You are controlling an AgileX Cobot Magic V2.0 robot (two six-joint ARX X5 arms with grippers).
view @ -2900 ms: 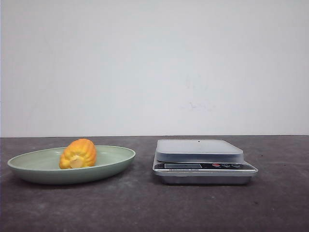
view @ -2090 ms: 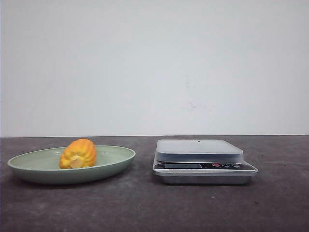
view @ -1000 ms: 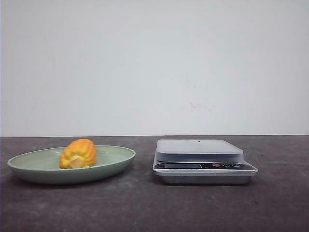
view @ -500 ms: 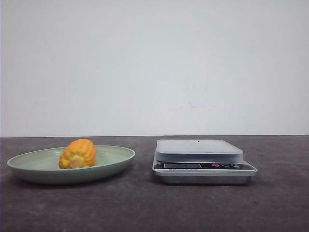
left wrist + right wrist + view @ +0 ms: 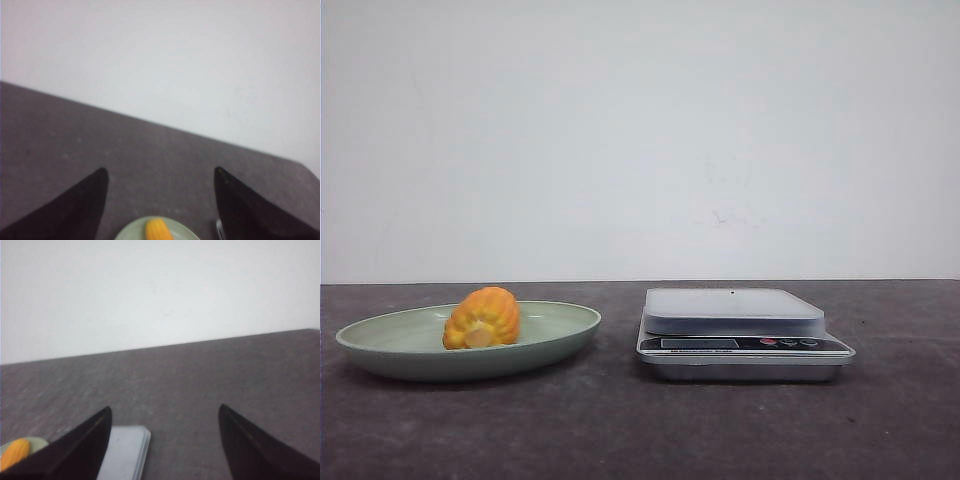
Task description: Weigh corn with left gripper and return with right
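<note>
Fingers of the left gripper (image 5: 160,175) and right gripper (image 5: 165,412) spread apart, empty; stubby orange-yellow corn (image 5: 482,318) lies in a pale green plate (image 5: 560,335), left of a silver kitchen scale (image 5: 740,330).

A dark grey, faintly speckled matte tabletop (image 5: 620,430) stretches ahead of the left claw (image 5: 160,170) and the right claw (image 5: 164,407), passing under and between their tips. Well beyond both claws it ends in a straight edge against a plain white painted wall (image 5: 640,130), which fills everything above. A faint greyish smudge (image 5: 720,216) marks the wall. The light is soft and even, with only weak, diffuse shadows on the tabletop.
</note>
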